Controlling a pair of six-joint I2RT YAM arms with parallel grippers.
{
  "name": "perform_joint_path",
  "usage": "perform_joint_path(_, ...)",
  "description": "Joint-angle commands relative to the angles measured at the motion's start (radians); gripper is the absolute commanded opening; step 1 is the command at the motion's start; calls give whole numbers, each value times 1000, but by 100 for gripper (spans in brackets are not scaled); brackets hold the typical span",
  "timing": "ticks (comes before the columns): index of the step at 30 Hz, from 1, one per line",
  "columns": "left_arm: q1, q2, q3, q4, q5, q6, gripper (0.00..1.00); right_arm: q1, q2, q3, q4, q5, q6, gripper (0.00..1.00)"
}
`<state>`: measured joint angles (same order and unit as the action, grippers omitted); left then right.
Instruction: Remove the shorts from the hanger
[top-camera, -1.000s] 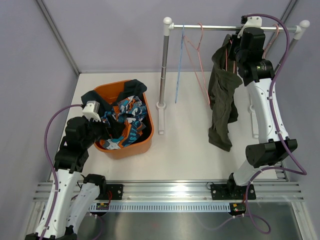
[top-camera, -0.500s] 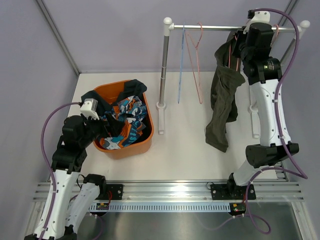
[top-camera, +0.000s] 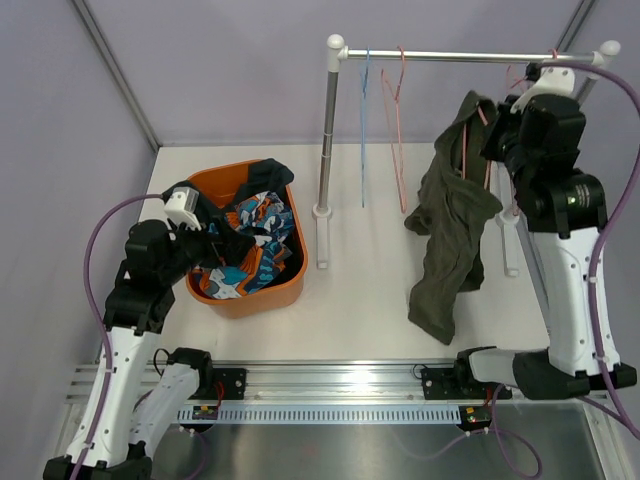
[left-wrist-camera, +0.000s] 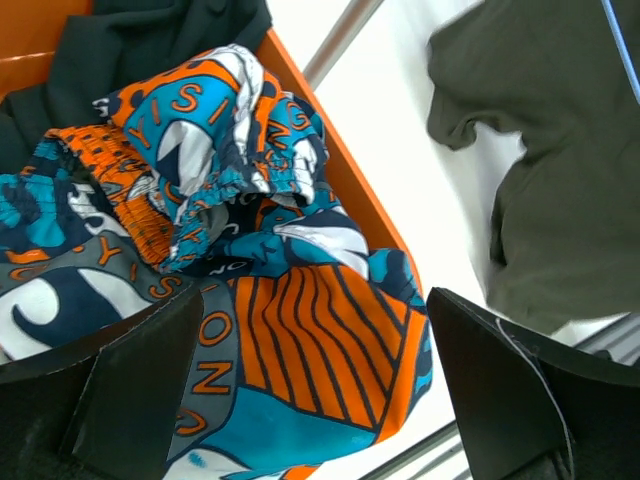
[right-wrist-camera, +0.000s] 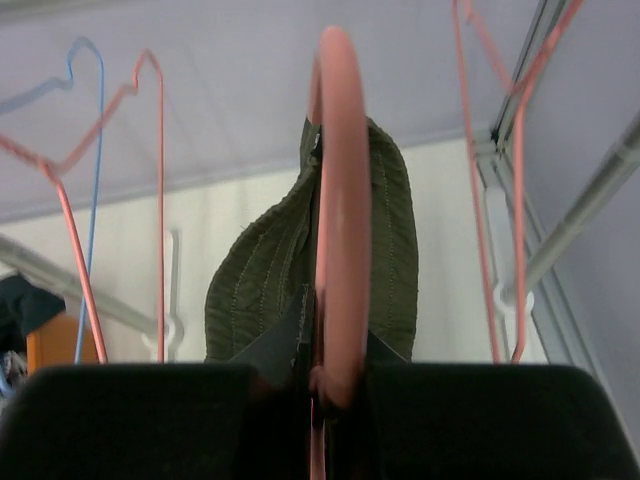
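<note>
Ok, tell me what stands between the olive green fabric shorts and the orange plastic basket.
The rack's upright silver metal post stands on the table between them, close beside the basket. A blue wire hanger and a pink wire hanger hang from the rail beside it, nearer the shorts.

1. The olive green shorts (top-camera: 445, 235) are draped over a pink hanger (right-wrist-camera: 336, 200) and are seen drooping from it in long, twisted folds.
2. The blue-white-orange patterned shorts (left-wrist-camera: 230, 250) are crumpled in an orange basket (top-camera: 240, 302).
3. Dark shorts (top-camera: 268, 172) are slumped over the basket's far rim.
</note>
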<state>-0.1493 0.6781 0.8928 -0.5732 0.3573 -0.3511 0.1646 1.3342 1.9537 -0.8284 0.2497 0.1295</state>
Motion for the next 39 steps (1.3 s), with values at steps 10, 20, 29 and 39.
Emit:
perform_joint_path(10,-175,95,67,128,-3,-46,97,436,-332,-504,-60,145,245,0)
perform_joint_path(20,-594,245,98,216,-286,-101,96,768,-314,-550,-78,252,355,0)
perform_joint_path(29,-742,368,199,259,-369,-104,96,966,-184,-457,-107,381,358,0)
perform_joint_path(39,-805,508,247,256,-524,-89,95,1044,-148,-395,-117,425,357,0)
